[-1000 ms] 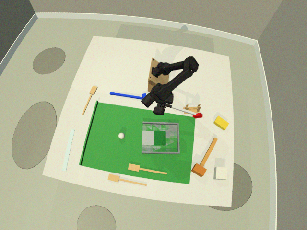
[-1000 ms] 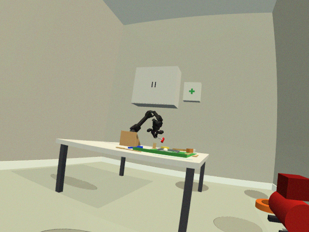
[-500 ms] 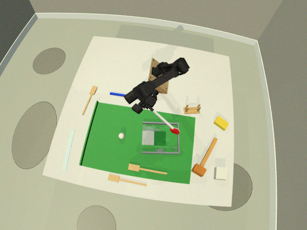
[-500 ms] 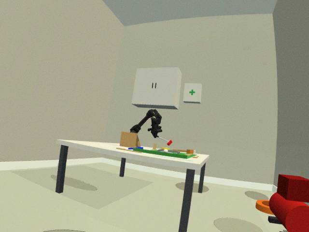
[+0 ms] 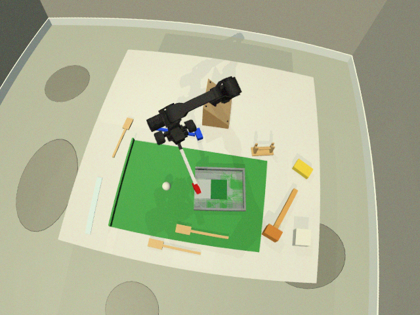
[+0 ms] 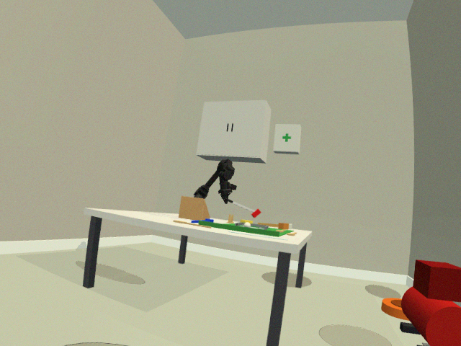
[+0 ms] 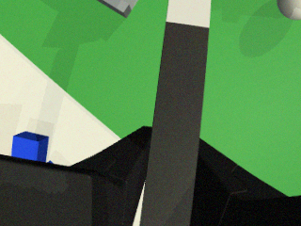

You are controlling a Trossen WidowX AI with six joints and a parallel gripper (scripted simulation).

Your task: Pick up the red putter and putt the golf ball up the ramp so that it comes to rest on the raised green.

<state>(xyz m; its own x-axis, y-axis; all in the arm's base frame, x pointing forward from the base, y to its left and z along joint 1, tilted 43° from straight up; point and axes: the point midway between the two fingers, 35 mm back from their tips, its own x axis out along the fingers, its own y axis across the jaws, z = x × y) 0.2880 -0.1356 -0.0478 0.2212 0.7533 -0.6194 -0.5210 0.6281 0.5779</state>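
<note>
Ball (image 5: 166, 186) (image 6: 247, 225) (image 7: 293, 7) on mat (image 5: 149, 203) (image 6: 223, 225) (image 7: 249, 108), before ramp (image 5: 203, 189)

we are gripping the red putter (image 5: 187, 165) in our pincer (image 5: 179, 146), and its red head is hanging over the ramp's (image 5: 203, 193) near edge while the golf ball (image 5: 166, 186) is sitting apart on the green mat (image 5: 146, 207).
</note>
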